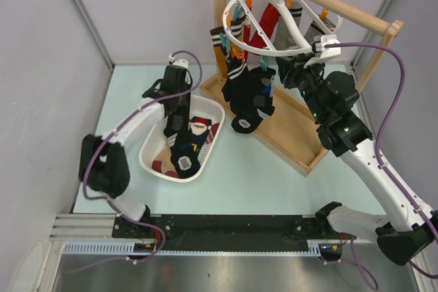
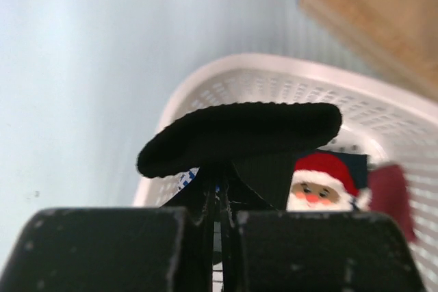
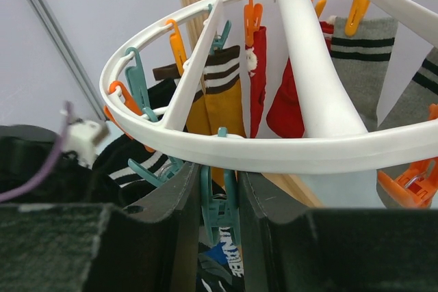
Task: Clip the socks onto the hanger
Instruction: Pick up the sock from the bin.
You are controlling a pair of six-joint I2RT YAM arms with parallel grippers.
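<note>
In the white basket (image 1: 213, 143), at 9 o'clock from the wooden frame (image 1: 287, 128), a black sock (image 2: 239, 135) is held pinched in the clenched left gripper (image 2: 222, 218), with a Santa-patterned sock (image 2: 318, 182) lying at its 4 o'clock. At 1 o'clock of the top view the hanger (image 1: 274, 52) is hung from the frame's rail, with several socks (image 1: 246, 94) clipped along its 7 o'clock side. A teal clip (image 3: 220, 211) under the near rim is clasped between the fingers of the right gripper (image 3: 219, 227).

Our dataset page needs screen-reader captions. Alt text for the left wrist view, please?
The left gripper pinches a black sock, held above a white basket containing a Santa-print sock, on a pale table; a wooden base blurs top right.
</note>
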